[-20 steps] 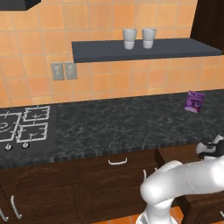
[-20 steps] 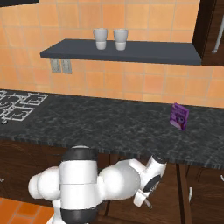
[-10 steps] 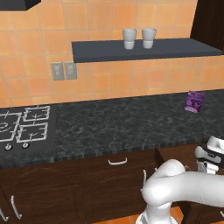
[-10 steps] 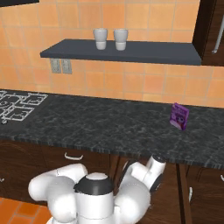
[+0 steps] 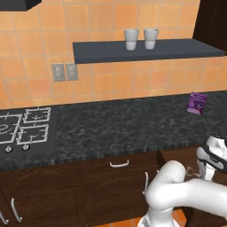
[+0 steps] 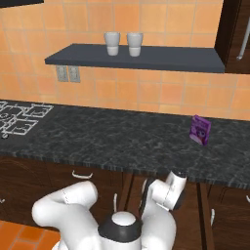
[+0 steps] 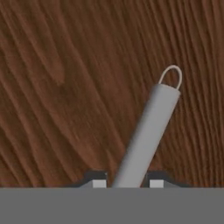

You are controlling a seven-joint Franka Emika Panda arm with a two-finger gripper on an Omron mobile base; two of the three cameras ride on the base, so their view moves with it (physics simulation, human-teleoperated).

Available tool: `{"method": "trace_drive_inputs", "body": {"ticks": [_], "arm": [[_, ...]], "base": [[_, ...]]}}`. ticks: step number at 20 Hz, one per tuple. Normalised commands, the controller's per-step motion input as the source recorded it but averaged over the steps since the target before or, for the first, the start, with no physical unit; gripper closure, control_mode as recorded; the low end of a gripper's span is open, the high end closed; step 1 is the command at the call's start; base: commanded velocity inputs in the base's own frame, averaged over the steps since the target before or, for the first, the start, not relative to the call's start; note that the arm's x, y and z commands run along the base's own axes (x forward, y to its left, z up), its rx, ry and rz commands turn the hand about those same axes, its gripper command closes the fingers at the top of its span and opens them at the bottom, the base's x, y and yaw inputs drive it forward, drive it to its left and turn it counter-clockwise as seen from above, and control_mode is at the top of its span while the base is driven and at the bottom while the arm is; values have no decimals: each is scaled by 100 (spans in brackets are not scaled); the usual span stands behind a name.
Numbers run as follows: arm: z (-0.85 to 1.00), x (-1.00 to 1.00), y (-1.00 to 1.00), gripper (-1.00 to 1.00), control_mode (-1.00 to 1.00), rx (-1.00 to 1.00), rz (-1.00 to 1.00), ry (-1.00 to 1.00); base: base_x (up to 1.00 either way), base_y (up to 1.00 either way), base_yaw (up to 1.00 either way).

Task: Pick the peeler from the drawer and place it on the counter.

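Note:
The peeler (image 7: 148, 131) is a slim grey handle ending in a small wire loop, seen in the hand view against the drawer's (image 7: 57, 87) brown wood-grain floor. My gripper (image 7: 127, 181) is shut on the handle's near end, one dark tip on each side. Whether the peeler is off the floor I cannot tell. In the left base view the hand hangs low at the right, gripper (image 5: 205, 171) pointing down into the open drawer (image 5: 175, 155) under the black counter (image 5: 124, 124). The white wrist (image 6: 168, 190) covers the drawer opening in the right base view.
A purple packet (image 5: 196, 103) stands on the counter at the right, above the drawer. A stove top (image 5: 22, 131) lies at the left. A grey wall shelf (image 5: 146, 49) holds two cups. My white elbow (image 6: 73, 205) bulks low in front of the cabinets.
The elbow and upper arm have swung lower and nearer the cameras. The hand has stayed over the drawer, shifting only slightly.

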Motion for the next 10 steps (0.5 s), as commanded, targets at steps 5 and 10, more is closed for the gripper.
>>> {"method": "trace_drive_inputs", "body": {"ticks": [5, 10], "arm": [[19, -84, 0, 100, -100, 1, 0, -16], [100, -74, 1, 100, -100, 12, 0, -21]], "base": [[0, 0, 0], [0, 0, 0]]}}
